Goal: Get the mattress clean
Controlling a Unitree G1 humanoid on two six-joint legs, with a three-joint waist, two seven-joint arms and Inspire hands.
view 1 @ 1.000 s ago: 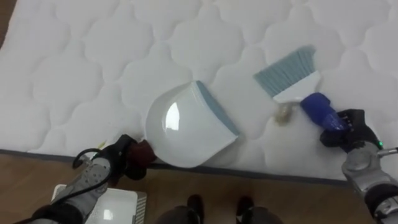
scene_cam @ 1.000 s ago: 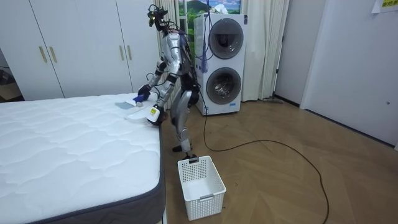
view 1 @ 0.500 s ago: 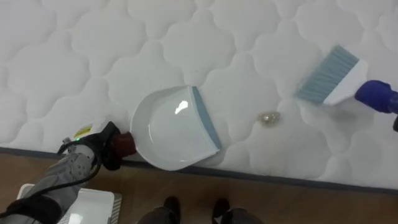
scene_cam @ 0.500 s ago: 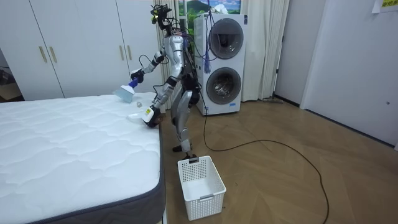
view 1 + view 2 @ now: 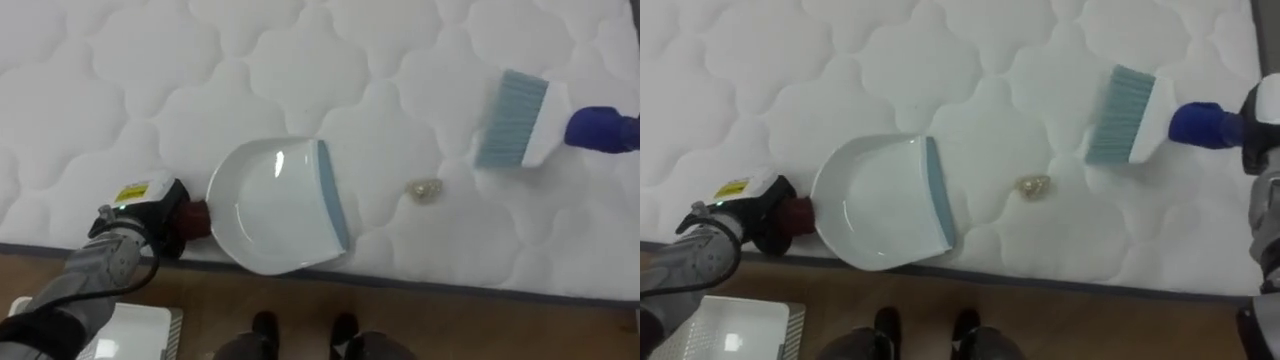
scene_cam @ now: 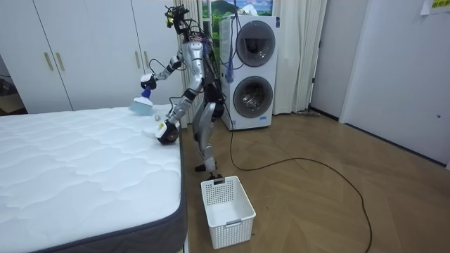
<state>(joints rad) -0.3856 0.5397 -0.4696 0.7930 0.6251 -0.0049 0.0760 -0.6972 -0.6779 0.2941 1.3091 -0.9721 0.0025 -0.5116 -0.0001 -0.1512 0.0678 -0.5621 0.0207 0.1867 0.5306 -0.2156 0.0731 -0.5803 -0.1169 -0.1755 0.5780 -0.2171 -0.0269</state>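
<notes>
A white dustpan (image 5: 270,210) with a grey-blue lip lies on the quilted white mattress (image 5: 120,90) near its front edge, mouth facing right. My left hand (image 5: 140,215) is shut on its dark red handle (image 5: 196,216). A small crumpled scrap (image 5: 428,189) lies on the mattress a short way right of the lip. Further right, a brush (image 5: 520,120) with pale blue bristles and a blue handle (image 5: 1200,125) hangs above the mattress, bristles pointing left. My right hand (image 5: 1262,120) is shut on its handle at the view's right edge.
I stand at the bed's side near its corner. A white plastic basket (image 6: 226,205) sits on the wooden floor beside the bed, and its rim (image 5: 130,330) shows at the lower left. Washing machines (image 6: 253,70) and white wardrobes (image 6: 84,49) stand behind me.
My right arm has lifted the brush up and to the right, away from the scrap, and its bristles now point left. The dustpan has turned a little and its mouth faces the scrap.
</notes>
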